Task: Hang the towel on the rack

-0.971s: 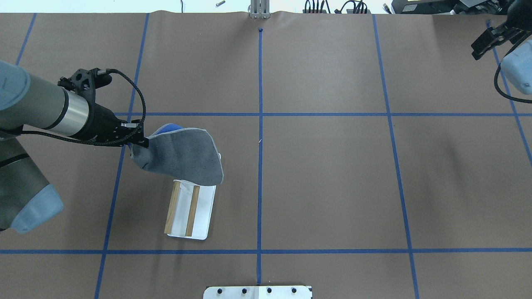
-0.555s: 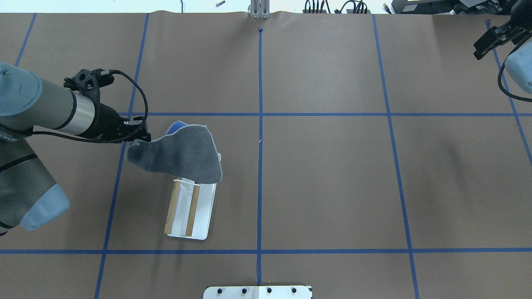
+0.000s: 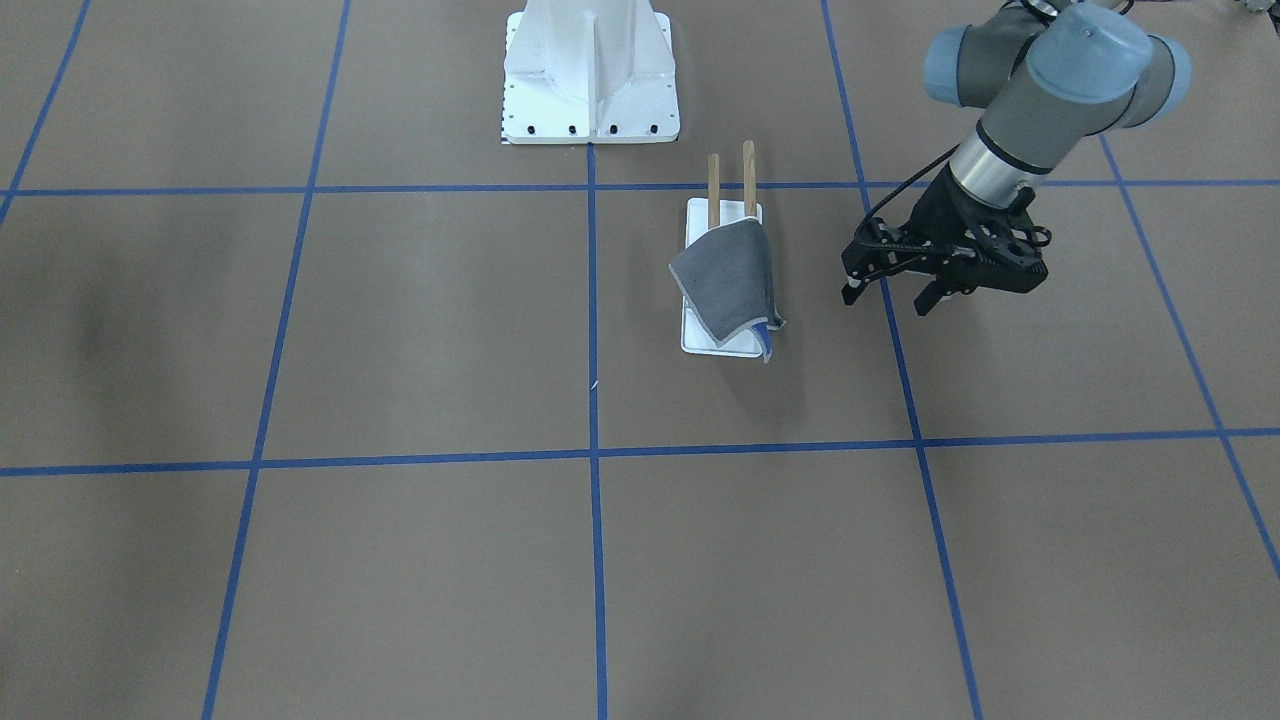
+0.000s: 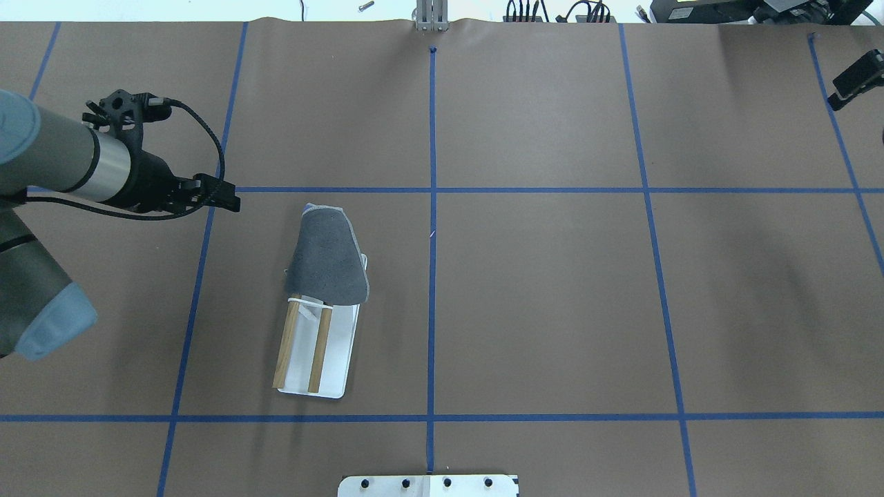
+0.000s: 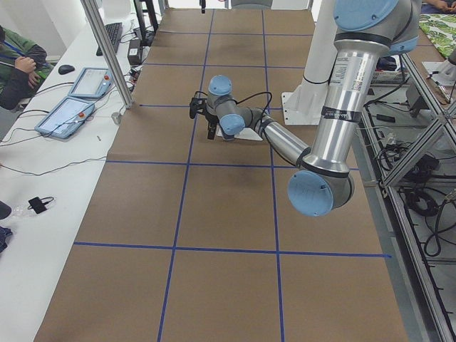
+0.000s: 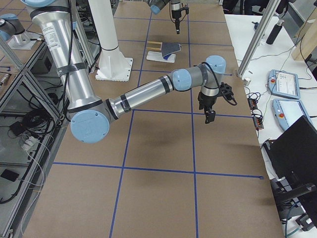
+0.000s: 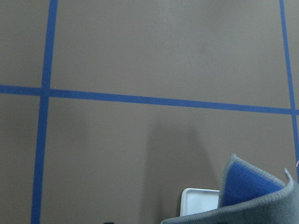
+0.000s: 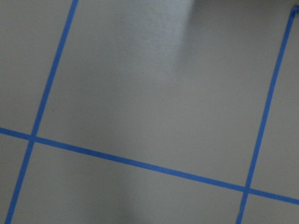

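The left gripper (image 3: 888,296) stands open and empty, near but apart from the towel (image 3: 728,282), which lies grey side up over both rails of the rack (image 4: 338,348); the right gripper (image 6: 210,117) is open too.

1. No legible txt, brand, nr or sign in any view.
2. Tablet screens (image 5: 70,116) on the side bench (image 5: 43,164), left-end view: too small to read.
3. Same type of screens (image 6: 286,113), right-end view: blurry, unreadable.
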